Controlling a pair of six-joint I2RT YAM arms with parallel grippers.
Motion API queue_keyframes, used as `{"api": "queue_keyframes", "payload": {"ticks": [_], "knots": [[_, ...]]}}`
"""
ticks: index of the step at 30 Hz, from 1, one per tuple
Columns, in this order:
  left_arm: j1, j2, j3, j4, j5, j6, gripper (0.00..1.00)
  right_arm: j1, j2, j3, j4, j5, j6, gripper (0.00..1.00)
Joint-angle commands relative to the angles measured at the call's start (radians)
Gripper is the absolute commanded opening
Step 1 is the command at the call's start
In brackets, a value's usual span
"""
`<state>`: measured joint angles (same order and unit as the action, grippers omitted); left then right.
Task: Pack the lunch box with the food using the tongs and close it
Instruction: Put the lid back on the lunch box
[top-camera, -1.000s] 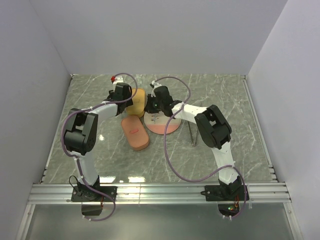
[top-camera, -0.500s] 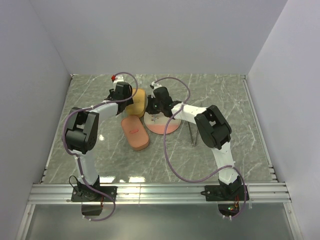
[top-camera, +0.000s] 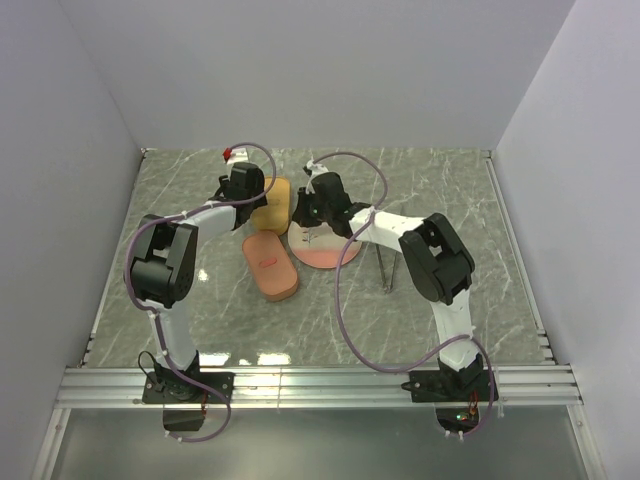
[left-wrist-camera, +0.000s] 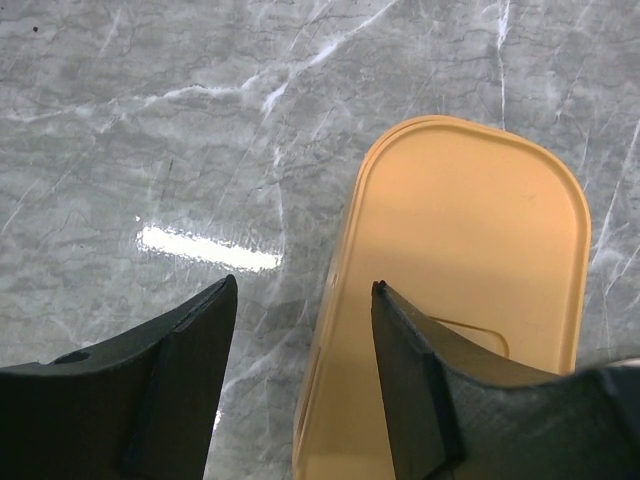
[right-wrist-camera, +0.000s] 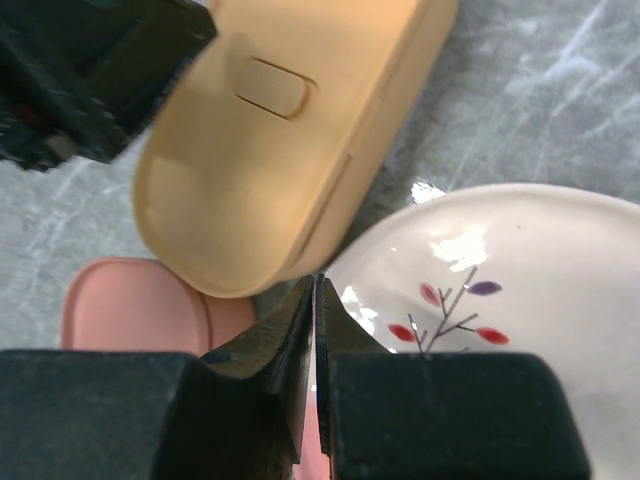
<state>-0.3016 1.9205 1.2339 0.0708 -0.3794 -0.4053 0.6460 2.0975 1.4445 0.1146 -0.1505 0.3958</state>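
The yellow lunch box (top-camera: 272, 205) lies shut, its lid with a small latch tab (right-wrist-camera: 272, 88) on top. My left gripper (left-wrist-camera: 305, 285) is open and straddles the box's left edge (left-wrist-camera: 340, 300), one finger over the lid, the other over the table. My right gripper (right-wrist-camera: 316, 280) is shut on nothing, its tips at the gap between the box (right-wrist-camera: 290, 130) and the plate (right-wrist-camera: 500, 290). The grey metal tongs (top-camera: 385, 268) lie on the table to the right of the plate. The food is out of view.
A pink oval lidded box lies flat just in front of the lunch box. The cream plate (top-camera: 335, 252) with a twig pattern sits to the right of it. White walls close in the marble table on three sides.
The right arm's elbow has swung a little to the right and its gripper has shifted slightly by the box. The left arm and the box have not visibly moved.
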Motion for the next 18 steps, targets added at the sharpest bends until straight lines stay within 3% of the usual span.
{"api": "queue_keyframes", "payload": {"ticks": [1,18], "knots": [[0.001,-0.054,-0.011,0.067,0.004,0.006,0.62,0.012,-0.08,-0.016,0.066,-0.035,-0.008,0.11],[-0.021,-0.112,-0.065,0.093,0.031,0.0,0.62,0.027,0.007,0.068,0.045,-0.205,-0.003,0.12]]}}
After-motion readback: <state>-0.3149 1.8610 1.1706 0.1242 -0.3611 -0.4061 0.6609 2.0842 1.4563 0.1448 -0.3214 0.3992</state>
